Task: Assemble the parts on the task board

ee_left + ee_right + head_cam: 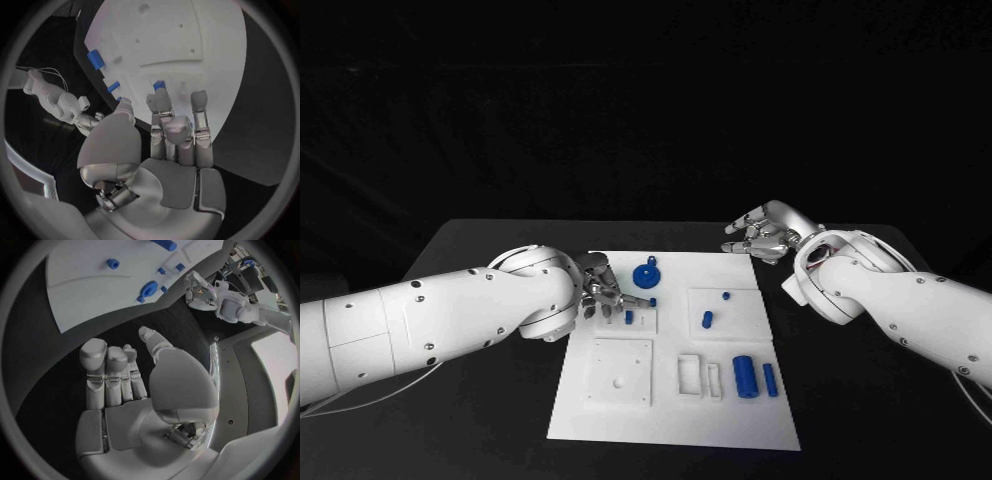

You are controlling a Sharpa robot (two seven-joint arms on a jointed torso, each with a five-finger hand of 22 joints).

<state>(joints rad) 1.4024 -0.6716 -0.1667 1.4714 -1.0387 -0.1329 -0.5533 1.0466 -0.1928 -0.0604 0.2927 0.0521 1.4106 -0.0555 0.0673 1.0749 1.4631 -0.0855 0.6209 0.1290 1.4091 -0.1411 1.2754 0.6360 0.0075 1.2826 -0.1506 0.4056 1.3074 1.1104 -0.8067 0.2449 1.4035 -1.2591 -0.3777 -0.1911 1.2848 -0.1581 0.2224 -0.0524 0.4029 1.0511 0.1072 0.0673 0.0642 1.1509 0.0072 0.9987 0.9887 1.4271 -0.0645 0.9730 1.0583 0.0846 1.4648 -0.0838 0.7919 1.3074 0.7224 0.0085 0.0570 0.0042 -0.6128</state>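
Board (678, 400), white, flat at centre of black surface (488, 400); blue parts (746, 376) scattered across it. At 9 o'clock, left hand (599, 288) over board edge, fingers (161, 102) loosely apart, empty, partly hiding small blue pieces. At 2 o'clock, right hand (762, 232) off board, fingers (106, 371) apart, empty.

One white task board (678, 400) lies on one black worktop (488, 400). Seven blue parts show on it: a round knobbed piece (648, 273), three small pegs (707, 320), a short cylinder, and two cylinders (746, 376) at five o'clock. Two robot hands: left (603, 290), right (759, 234).
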